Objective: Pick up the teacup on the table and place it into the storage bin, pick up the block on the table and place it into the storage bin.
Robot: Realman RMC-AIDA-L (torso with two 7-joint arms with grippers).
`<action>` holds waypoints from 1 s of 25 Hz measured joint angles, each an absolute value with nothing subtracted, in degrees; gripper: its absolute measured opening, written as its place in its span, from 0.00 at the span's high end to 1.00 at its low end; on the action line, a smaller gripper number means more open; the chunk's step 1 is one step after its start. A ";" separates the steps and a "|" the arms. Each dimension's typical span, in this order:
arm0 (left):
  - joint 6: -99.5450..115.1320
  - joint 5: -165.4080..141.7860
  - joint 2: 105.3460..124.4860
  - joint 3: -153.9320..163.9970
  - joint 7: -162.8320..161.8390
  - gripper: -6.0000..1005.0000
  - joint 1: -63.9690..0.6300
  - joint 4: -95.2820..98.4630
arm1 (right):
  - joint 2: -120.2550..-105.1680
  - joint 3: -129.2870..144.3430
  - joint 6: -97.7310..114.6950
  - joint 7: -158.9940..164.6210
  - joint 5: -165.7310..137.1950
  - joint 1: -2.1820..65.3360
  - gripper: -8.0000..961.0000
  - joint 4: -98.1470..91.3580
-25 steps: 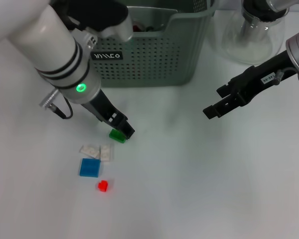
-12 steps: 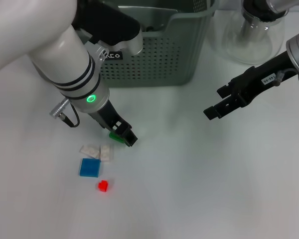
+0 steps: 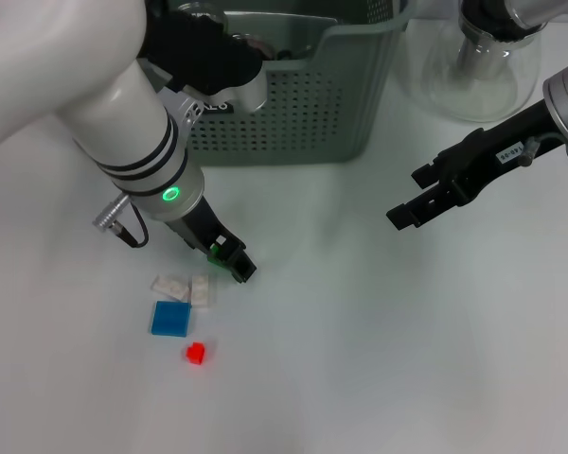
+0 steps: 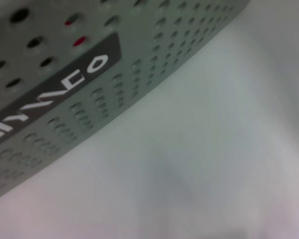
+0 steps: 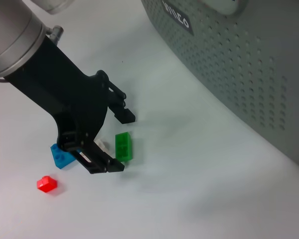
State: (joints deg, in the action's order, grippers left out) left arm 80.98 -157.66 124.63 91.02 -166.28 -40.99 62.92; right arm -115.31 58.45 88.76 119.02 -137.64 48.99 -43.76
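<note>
You are on the block half of the task: your left gripper (image 5: 120, 141) is down at the table (image 3: 379, 359) with its two fingers spread apart on either side of the green block (image 5: 123, 147), one finger tip beyond it and the other just beside its near end, neither clearly touching, so nothing is held. The green block lies flat on the white table, a little out from the front wall of the storage bin (image 3: 303, 104), which stands at the far edge; in the head view the block is almost hidden under the fingers. Near it toward the front edge lie two white blocks (image 3: 185, 287), a blue block (image 3: 170, 318) and a red block (image 3: 196, 354), the white ones close enough to be nudged. I cannot find the teacup on the table; something sits inside the bin, but I cannot tell what. Your right gripper (image 3: 407, 210) hangs open and empty over the right side of the table, in front of the glass teapot (image 3: 478, 66). The next move, as I judge it, calls for closing the fingers squarely across the green block's narrow sides, then lifting straight up before swinging over the bin's rim.
</note>
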 joint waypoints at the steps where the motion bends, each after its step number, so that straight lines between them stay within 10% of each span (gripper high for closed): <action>1: 80.83 -157.66 124.63 91.21 -166.32 0.25 -40.92 62.91 | -115.31 58.45 88.76 119.01 -137.64 48.98 0.04 -43.76; 10: 80.36 -158.56 124.63 92.24 -166.46 0.26 -40.79 63.22 | -115.48 58.45 88.76 119.00 -137.63 49.37 0.03 -43.77; 18: 85.22 -160.57 124.63 91.97 -166.30 0.60 -38.45 73.01 | -115.44 58.44 88.80 119.09 -137.63 49.35 0.03 -43.77; 25: 100.42 -152.97 124.27 78.75 -162.01 0.60 -36.67 96.97 | -115.21 58.44 88.78 119.39 -137.63 49.49 0.04 -43.77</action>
State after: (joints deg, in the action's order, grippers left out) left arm 100.42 -152.97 124.27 78.75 -162.01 -36.67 96.97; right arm -115.21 58.44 88.78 119.39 -137.63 49.49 -43.77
